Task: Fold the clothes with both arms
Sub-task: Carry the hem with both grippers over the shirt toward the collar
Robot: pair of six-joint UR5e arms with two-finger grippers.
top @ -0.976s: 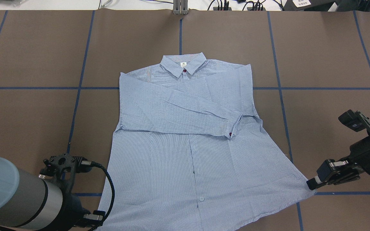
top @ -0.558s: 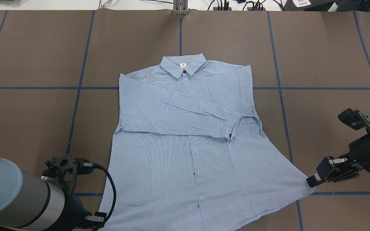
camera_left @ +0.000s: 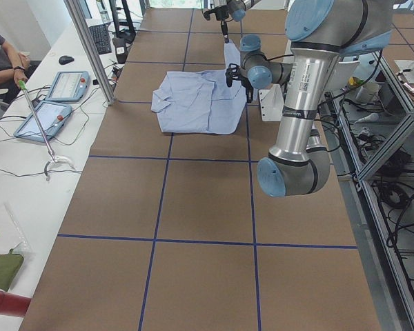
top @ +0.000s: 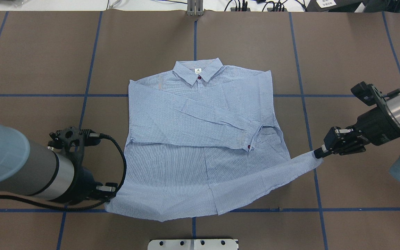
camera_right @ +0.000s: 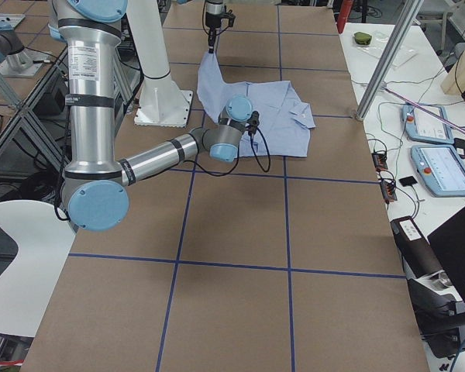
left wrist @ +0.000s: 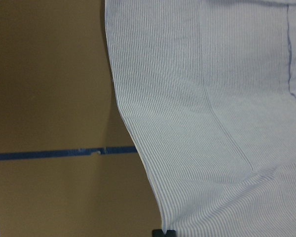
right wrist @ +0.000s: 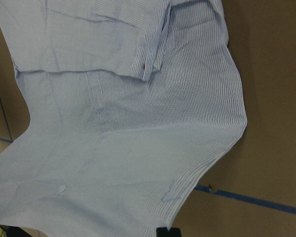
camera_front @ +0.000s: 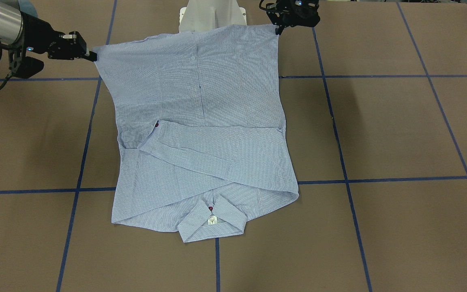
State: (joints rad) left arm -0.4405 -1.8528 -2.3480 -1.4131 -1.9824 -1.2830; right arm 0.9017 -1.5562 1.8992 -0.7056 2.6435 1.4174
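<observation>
Tabletop (top: 30, 52): brown, blue-taped; the shirt (top: 200, 114) is laid centrally, collar away from the robot, sleeves crossed.
Left arm (top: 30, 173): jaws clamped on one hem corner.
Right arm (top: 394, 111): jaws clamped on the other.
Reason: the hem is held raised, probably to be folded toward the collar.

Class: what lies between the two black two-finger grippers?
The lifted hem of the light blue-and-white striped shirt stretches between left gripper and right gripper, shown overhead.

Shirt (top: 172, 173): light blue-white fine stripes, red buttons (top: 199, 76). Table (top: 30, 52): brown, blue grid lines (top: 47, 95).
</observation>
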